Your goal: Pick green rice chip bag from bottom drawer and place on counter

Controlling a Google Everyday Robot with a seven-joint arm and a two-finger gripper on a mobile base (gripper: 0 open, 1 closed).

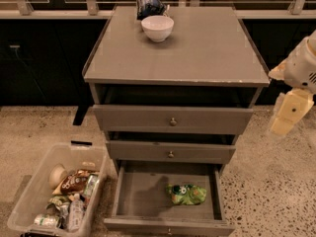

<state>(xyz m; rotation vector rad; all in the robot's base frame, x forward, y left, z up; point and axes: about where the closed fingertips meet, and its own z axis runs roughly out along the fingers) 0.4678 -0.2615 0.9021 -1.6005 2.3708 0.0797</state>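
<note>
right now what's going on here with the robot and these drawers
A one-armed robot is working at a grey drawer cabinet. Its gripper hangs off the cabinet's right side, level with the upper drawers and well away from the green rice chip bag. That bag lies on the floor of the pulled-out bottom drawer, not yet picked up. The counter holds a white bowl and a dark blue bag.

I see the green rice chip bag, bright green with darker marks, on the grey floor of the bottom drawer. The counter is grey with a paler edge. On it the bowl is white, and behind that is a dark blue bag. My cream end effector hangs right of the cabinet, over speckled beige ground.
</note>
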